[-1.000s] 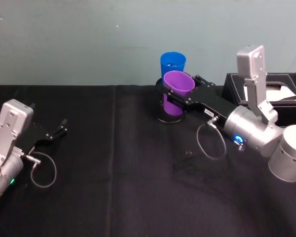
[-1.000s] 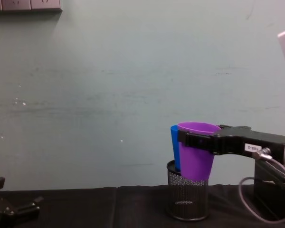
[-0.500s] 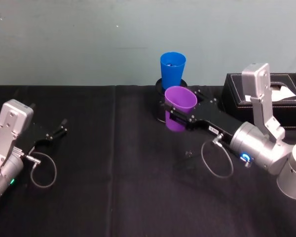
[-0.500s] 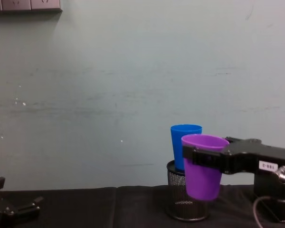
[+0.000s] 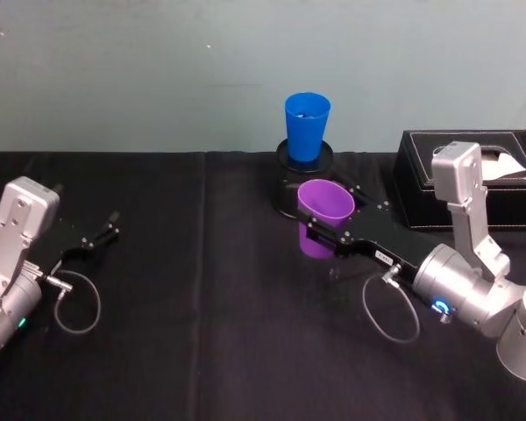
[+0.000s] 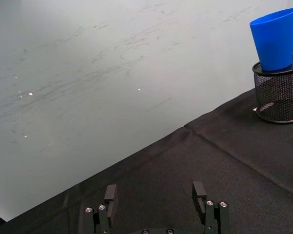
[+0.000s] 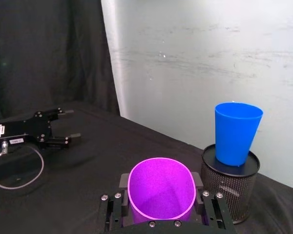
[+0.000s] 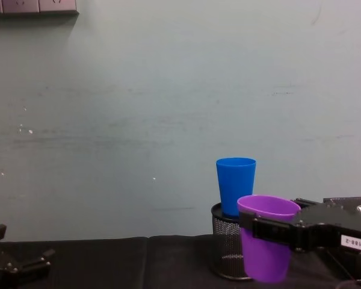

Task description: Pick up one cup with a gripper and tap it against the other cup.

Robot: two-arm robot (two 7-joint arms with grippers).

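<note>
Head view: purple cup gripped, apart from blue cup

Right gripper (image 5: 330,219) is clamped on the purple cup (image 5: 324,203), which is upright, near the front of the black wire-mesh pen holder (image 5: 287,195). Blue cup (image 5: 306,127) stands upright on top of that holder, not touching the purple cup. Left gripper (image 5: 105,230) is parked on the black tablecloth (image 5: 202,351) at far left, fingers spread, holding nothing.

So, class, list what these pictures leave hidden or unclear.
Lower half of the purple cup, right wrist view: cut off by the edge, covered by the right claw.
Right edge of the base of the blue cup, chest view: behind the purple cup.
Right end of the black box, head view: cut off.
</note>
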